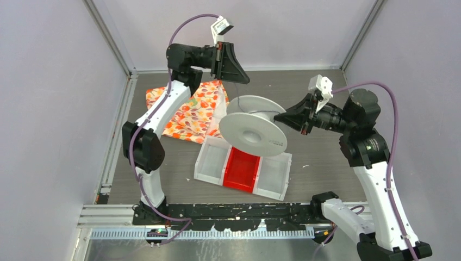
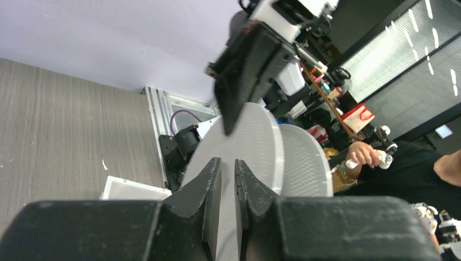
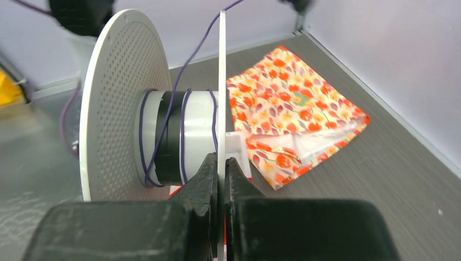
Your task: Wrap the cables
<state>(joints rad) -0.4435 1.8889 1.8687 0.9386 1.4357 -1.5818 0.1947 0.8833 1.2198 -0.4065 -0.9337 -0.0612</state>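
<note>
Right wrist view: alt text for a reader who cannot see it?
The right gripper pinches the rim of a white spool, whose hub carries a few loose turns of thin dark cable leading up out of frame. A floral cloth lies on the grey table behind.

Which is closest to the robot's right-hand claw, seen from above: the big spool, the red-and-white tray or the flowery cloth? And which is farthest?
From the right gripper, in the top view:
1. The spool: touching, its rim clamped between the fingers.
2. The tray: lower down, under the spool's near edge.
3. The cloth: on the spool's far side.
</note>
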